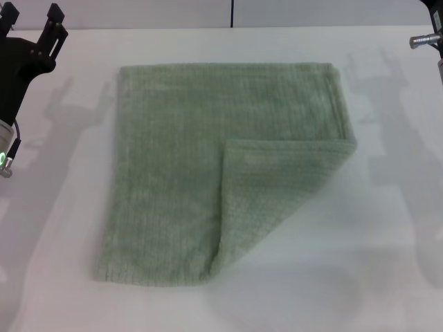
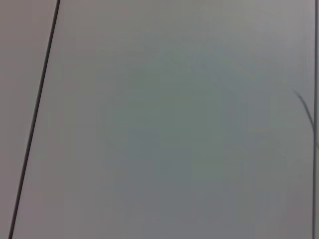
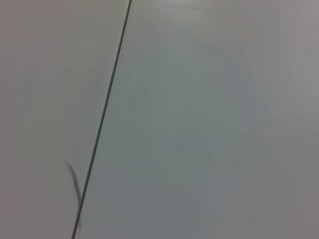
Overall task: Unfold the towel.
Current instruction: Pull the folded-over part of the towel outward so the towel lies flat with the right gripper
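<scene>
Pale sage-green towel (image 1: pixel 208 173) flat on the white table (image 1: pixel 387 228), mid-table, well apart from both grippers. Not fully spread: near-right corner folded over onto the body of the towel, making a triangular flap with its straight hem running across the towel's right half and its slanted edge coming down to the towel's near edge. Far edge and left edge lying straight; ribbed terry texture across the whole cloth.

Left gripper (image 1: pixel 33 28) off the towel's far-left corner, raised over bare table beyond that corner, touching nothing. Black fingers (image 1: pixel 54 31) pointing away toward the far edge of the table, seemingly spread with a gap between them and nothing held. Black wrist body slanting down toward the near-left of the towel, ending in a pale cuff with a small green light.

Right arm (image 1: pixel 432 41) barely in view off the towel's far-right corner: only a metal stub and a dark edge; finger state impossible to tell.

No brand, label or readable writing on towel, table or arms.

Both wrist views: only plain pale surface crossed by a thin dark line, no towel, no fingers
</scene>
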Tool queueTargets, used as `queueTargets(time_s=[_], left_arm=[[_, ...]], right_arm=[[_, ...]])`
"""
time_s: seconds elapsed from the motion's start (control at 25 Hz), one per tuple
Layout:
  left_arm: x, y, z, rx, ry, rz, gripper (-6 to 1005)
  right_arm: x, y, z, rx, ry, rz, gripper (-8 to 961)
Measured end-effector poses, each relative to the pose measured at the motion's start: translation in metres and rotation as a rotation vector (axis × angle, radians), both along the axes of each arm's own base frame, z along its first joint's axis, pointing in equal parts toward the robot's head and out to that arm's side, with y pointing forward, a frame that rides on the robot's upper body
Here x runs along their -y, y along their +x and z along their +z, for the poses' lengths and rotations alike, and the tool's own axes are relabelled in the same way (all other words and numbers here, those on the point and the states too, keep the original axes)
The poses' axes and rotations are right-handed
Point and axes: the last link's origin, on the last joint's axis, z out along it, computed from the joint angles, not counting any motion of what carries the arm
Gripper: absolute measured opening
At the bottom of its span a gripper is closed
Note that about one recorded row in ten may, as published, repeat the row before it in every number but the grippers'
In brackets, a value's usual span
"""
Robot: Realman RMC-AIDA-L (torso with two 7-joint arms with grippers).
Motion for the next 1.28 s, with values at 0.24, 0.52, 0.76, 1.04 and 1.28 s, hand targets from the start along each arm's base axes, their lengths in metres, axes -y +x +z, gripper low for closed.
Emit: queueTargets(time_s=[0.24, 0.52, 0.76, 1.04, 1.28], left_arm=[[-0.001, 0.002, 0.000, 0.000, 0.000, -0.005, 754], [-0.003, 0.003, -0.001, -0.002, -0.003, -0.009, 753], [-0.005, 0.004, -0.001, -0.006, -0.008, -0.010, 752], [-0.007, 0.003, -0.003, -0.013, -0.024, 0.003, 750], [-0.010, 0.000, -0.009, -0.028, -0.057, 0.034, 639]], right_arm=[[-0.004, 0.002, 0.002, -0.029, 0.002, -0.016, 631], [-0.004, 0.002, 0.002, -0.046, -0.001, -0.011, 631], [-0.004, 0.004, 0.002, -0.042, -0.002, -0.016, 631], [-0.003, 0.012, 0.001, -0.036, -0.005, -0.042, 631], [-0.002, 0.015, 0.001, -0.034, -0.007, -0.052, 631]])
